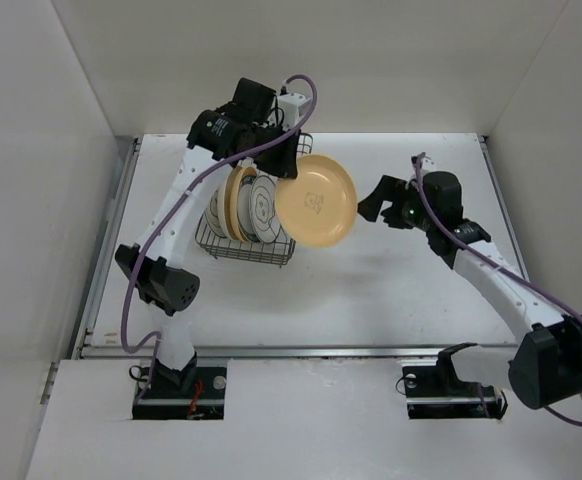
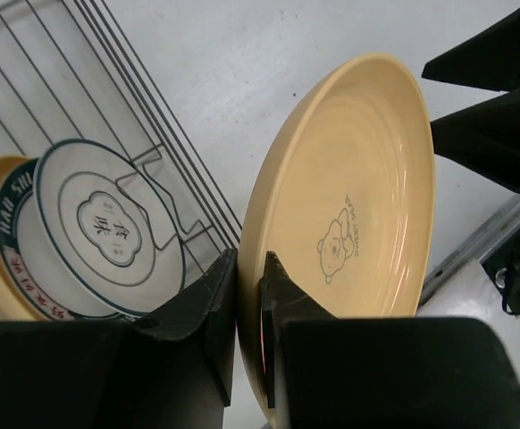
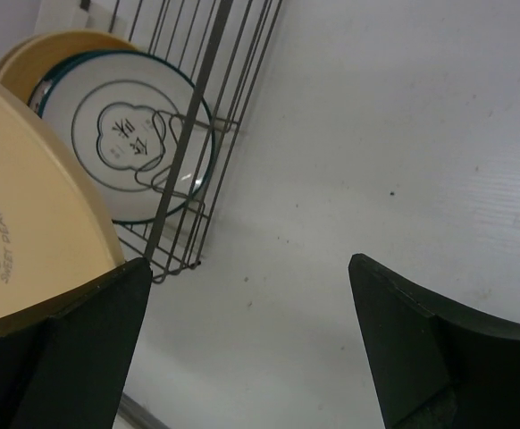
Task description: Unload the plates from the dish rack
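Tan plate | left gripper clamps rim | right gripper agape | racked plates half-hidden

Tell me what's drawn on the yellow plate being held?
A small bear outline with tiny lettering on the yellow plate; left wrist view shows it best.

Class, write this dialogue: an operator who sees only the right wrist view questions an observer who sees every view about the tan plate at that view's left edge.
Operator: What is holding the tan plate?
Observer: The left gripper. The left wrist view shows it shut on the plate's rim.
Operator: Is the plate out of the dish rack?
Observer: Yes. From above, it hangs by the rack's right side, outside the wires.
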Controlling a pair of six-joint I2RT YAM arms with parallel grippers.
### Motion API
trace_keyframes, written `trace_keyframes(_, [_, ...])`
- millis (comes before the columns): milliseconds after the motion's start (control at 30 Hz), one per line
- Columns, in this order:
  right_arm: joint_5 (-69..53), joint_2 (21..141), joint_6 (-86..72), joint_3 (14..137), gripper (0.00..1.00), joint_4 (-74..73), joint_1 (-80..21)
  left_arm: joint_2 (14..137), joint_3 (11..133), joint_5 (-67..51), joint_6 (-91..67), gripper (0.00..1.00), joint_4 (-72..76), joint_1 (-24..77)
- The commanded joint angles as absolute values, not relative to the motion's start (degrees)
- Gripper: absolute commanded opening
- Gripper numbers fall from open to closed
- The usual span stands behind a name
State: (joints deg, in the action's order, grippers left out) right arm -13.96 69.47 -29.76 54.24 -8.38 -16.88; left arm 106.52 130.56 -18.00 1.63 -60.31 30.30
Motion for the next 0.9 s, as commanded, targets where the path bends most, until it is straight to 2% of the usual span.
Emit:
trace_keyframes(0, [-25.6,70.4,-32.5,53.6,0.97,4.5,-17.3,108.0,129.8,-26.9,1.0,0.00,-61.1,30.3])
trace_keyframes(100, [-29.1,71.3,-33.7,53.1,0.89,6.4,-17.3,108.5,129.8,-26.9,1.0,0.00,-61.1,30.3])
trace_keyframes(167, [-29.1,72.1,-33.7,53.1,0.87,6.4,-17.3,108.5,129.8,-25.2,1.0,0.00,-61.1,30.3])
trace_keyframes(333, [-15.2,68.8,-32.3,53.1,0.87,-0.8,-16.8,108.0,129.8,-17.1,1.5,0.00,-61.1,30.3])
trace_keyframes(467, [-11.1,64.7,-30.4,54.3,0.87,-3.8,-16.3,108.0,129.8,-14.2,2.1,0.00,-61.1,30.3])
trace_keyframes(533, [-11.8,64.2,-29.6,54.3,0.87,-3.8,-16.3,108.5,130.3,-14.2,2.1,0.00,-60.6,30.3])
trace_keyframes(667, [-22.3,65.2,-28.2,54.3,0.87,-1.1,-16.3,110.6,133.1,-15.6,1.6,0.00,-61.3,30.3])
trace_keyframes(867, [-25.2,72.6,-28.2,54.8,0.83,0.3,-16.8,109.9,133.1,-21.5,1.0,0.00,-61.3,30.3])
